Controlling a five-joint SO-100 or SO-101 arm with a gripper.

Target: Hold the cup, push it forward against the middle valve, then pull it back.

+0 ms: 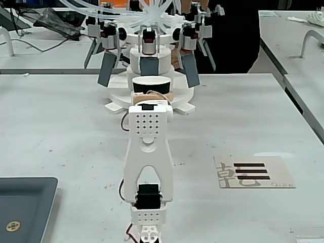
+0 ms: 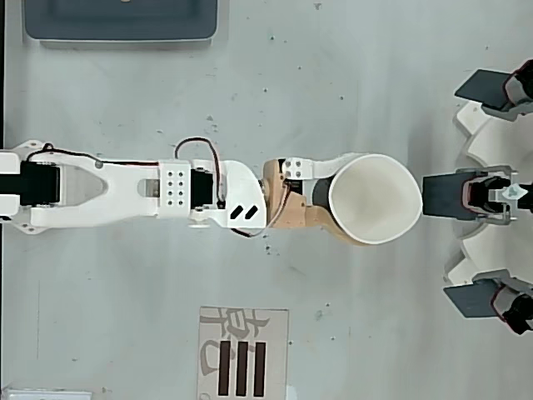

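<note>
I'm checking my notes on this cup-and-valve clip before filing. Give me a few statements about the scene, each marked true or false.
1. The gripper holds the cup. True.
2. In the overhead view the cup already presses the middle valve. False: a strip of table shows between them.
3. The cup lies on its side. False: it stands upright, its mouth open to the overhead view.
4. A card with three dark bars lies on the table. True.
5. A dark tray sits at the top edge of the overhead view. True.

Pincer (image 2: 346,200) fingertips — hidden under the cup (image 2: 373,198).
</note>
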